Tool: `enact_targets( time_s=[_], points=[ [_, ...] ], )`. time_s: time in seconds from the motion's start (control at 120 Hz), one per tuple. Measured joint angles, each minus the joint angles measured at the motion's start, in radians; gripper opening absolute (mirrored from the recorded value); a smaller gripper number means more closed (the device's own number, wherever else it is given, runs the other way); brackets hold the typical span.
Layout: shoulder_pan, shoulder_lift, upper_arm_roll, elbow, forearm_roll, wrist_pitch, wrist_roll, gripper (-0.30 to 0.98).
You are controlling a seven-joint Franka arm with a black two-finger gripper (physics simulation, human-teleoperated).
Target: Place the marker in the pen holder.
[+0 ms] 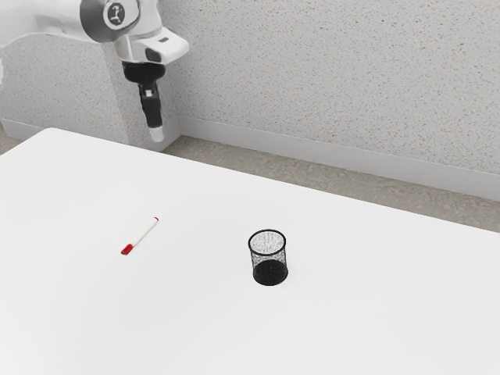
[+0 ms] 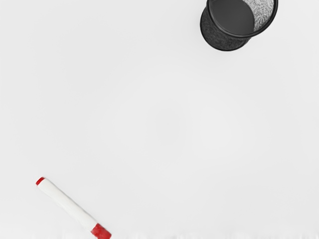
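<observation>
One marker below the gripper, well apart.

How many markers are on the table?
1: the marker lies flat on the table, left of the holder in the exterior view.

Marker: 2 colours, white barrel, red cap, red at the opposite end as well. Pen holder: black rim and base; sides a fine black mesh pattern, reading silvery grey where light comes through. Counter: plain white, unpatterned. Tool: black, pale grey-white at the tip. Arm: white, dark grey at the joint. Wall: light grey, darker speckles. Baseboard: plain light grey. Floor: brownish grey, mottled.
</observation>
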Motion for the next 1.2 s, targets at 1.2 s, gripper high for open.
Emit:
enact_targets(
  time_s=[1.2],
  points=[
    [0.267, 0.395, 0.07, -0.231, -0.157, 0.676, -0.23, 0.29]
  ],
)
